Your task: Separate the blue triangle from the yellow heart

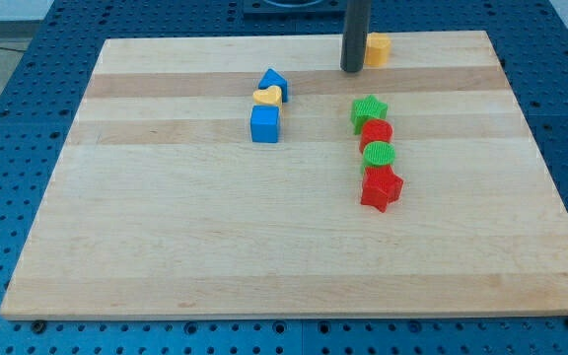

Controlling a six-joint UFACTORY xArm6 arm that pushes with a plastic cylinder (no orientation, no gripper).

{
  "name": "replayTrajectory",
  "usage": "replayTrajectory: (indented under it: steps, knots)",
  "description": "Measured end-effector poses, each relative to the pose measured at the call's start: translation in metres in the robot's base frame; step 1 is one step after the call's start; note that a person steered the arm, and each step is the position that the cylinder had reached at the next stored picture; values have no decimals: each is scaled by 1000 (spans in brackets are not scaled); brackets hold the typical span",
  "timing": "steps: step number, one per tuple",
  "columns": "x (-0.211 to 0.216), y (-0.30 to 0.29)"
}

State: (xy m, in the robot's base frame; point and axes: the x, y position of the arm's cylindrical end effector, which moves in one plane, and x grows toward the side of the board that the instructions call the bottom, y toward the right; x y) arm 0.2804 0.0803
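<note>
The blue triangle (273,82) sits at the board's upper middle, touching the yellow heart (268,97) just below it. A blue cube (265,124) sits right under the heart, touching it. My tip (352,69) is at the view's top, to the right of this cluster and well apart from it. A yellow block (377,48) sits just right of the rod, partly hidden by it.
A column of blocks stands right of centre: a green star (369,109), a red round block (376,132), a green round block (379,156) and a red star (382,188). The wooden board (166,247) lies on a blue perforated table.
</note>
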Motion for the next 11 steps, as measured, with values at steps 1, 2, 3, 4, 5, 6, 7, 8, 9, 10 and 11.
replayTrajectory:
  steps: [1,2,3,4,5,6,7,8,9,10,11]
  knots:
    - [32,-16]
    - [54,-64]
    - [55,-100]
    - [55,-117]
    - [53,-125]
    - [38,-125]
    - [12,-125]
    - [-12,-125]
    - [-14,-144]
    - [-22,-164]
    - [-36,-161]
